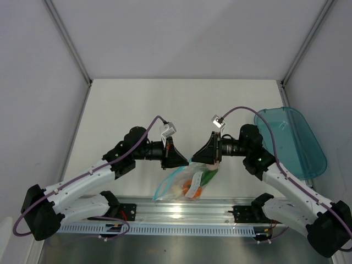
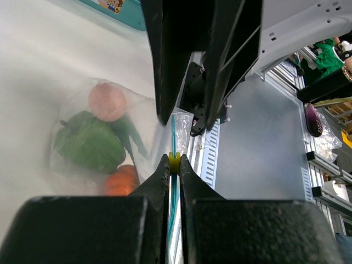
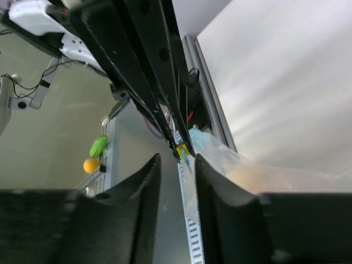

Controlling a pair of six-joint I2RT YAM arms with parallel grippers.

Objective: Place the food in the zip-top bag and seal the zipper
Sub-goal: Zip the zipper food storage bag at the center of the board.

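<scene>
The clear zip-top bag (image 1: pixel 186 184) hangs between my two grippers near the table's front edge. Inside it I see a green pepper (image 2: pixel 91 146), an orange-red round food (image 2: pixel 122 179) and a pale egg (image 2: pixel 108 102). My left gripper (image 1: pixel 179 158) is shut on the teal zipper (image 2: pixel 174 129), with a small yellow slider (image 2: pixel 174 163) pinched at its fingertips (image 2: pixel 163 165). My right gripper (image 1: pixel 205 155) faces it. In the right wrist view (image 3: pixel 177 160) its jaws stand apart, with the zipper edge and yellow slider (image 3: pixel 183 149) in the gap. A second egg is not clearly visible.
A translucent teal tray (image 1: pixel 291 140) lies at the right side of the table. The metal rail (image 1: pixel 181 212) with both arm bases runs along the near edge, just below the hanging bag. White walls enclose the table on three sides.
</scene>
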